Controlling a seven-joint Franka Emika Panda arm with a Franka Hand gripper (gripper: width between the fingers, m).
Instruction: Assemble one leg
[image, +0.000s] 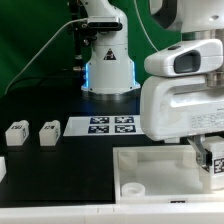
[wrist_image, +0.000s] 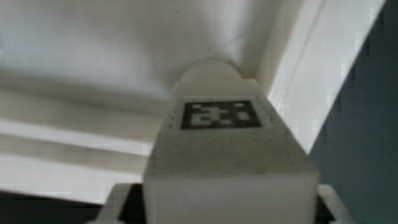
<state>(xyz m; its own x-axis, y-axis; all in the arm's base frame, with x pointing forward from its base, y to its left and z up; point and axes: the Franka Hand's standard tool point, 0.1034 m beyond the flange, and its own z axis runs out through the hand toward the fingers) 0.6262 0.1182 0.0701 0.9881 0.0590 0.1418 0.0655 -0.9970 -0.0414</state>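
My gripper (image: 208, 152) is shut on a leg (image: 214, 163), a small white block with a black-and-white tag. It holds the leg over the corner of the large flat white board with round holes (image: 150, 168) at the exterior view's right. In the wrist view the leg (wrist_image: 219, 150) fills the space between my fingers (wrist_image: 128, 203), its tagged end pointing at the white board (wrist_image: 98, 60) near the board's edge. Two more legs (image: 17, 132) (image: 48, 132) lie on the black table at the exterior view's left.
The marker board (image: 112, 125) lies flat in front of the robot base (image: 108, 65). A white part (image: 2, 168) is cut off by the exterior view's left edge. A green backdrop stands behind the table.
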